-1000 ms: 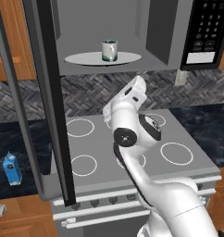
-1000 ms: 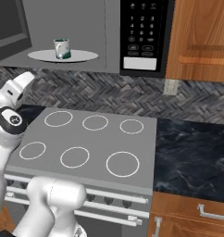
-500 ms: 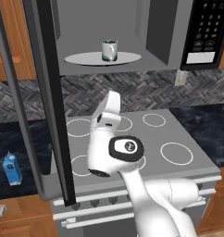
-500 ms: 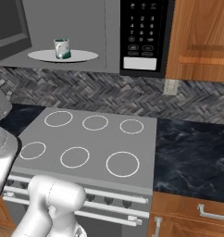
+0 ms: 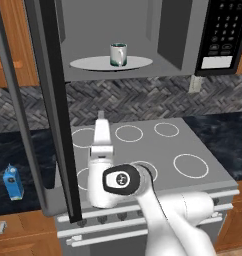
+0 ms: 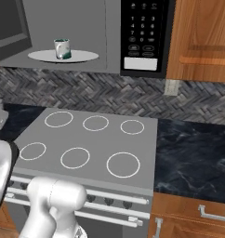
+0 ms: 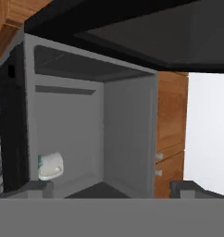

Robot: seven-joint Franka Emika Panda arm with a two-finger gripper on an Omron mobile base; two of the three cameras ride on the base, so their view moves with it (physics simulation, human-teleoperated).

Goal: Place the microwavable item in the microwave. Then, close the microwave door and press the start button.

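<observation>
The white mug stands on the round turntable inside the microwave. It sits well above the gripper and apart from it. The gripper is wide open and holds nothing. It is low, over the stove under the microwave. The microwave door hangs open at the left of the microwave. The keypad has white digits and other marks. A blue carton stands on the bench, left of the microwave door.

Flat, even light is filling the kitchen; the microwave cavity is showing soft shading, and the hand view is looking blurry.
</observation>
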